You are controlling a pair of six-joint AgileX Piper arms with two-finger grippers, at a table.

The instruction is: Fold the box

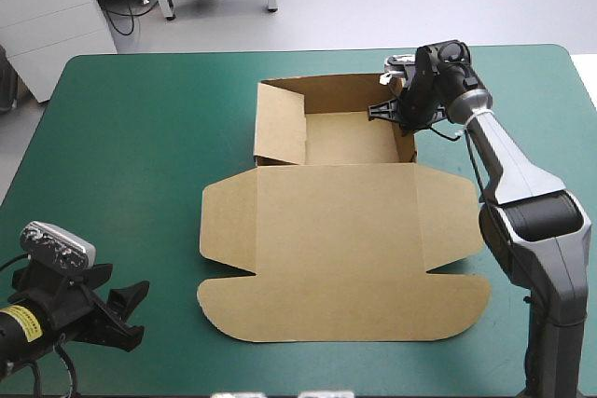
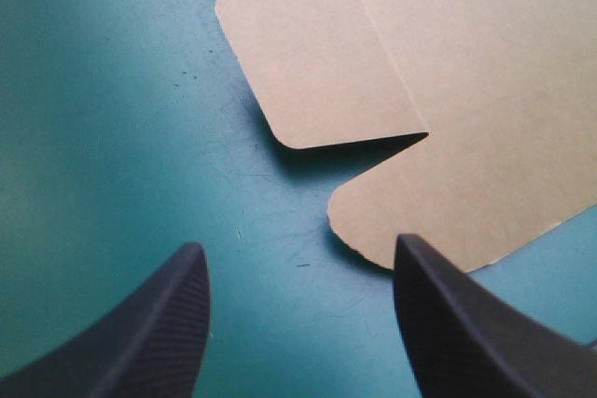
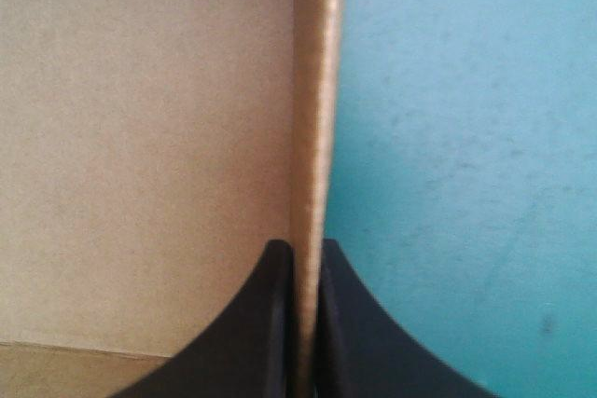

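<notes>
Box [image 1: 336, 230] lies between the grippers, tray walls raised, lid flat. Right gripper [image 3: 303, 247] pinches the tray wall [image 3: 317, 90] between its fingers. Left gripper [image 2: 297, 242] stands spread, lid flap [image 2: 308, 53] just ahead. Board looks light and stiff, bending only at scores; thin edges suit pinching.

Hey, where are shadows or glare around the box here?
Left wrist view: a dark shadow rims the box on the teal-green cover. Right wrist view: the wall pinched by the right gripper shows a bright sheen. High view: even light, no glare.
</notes>
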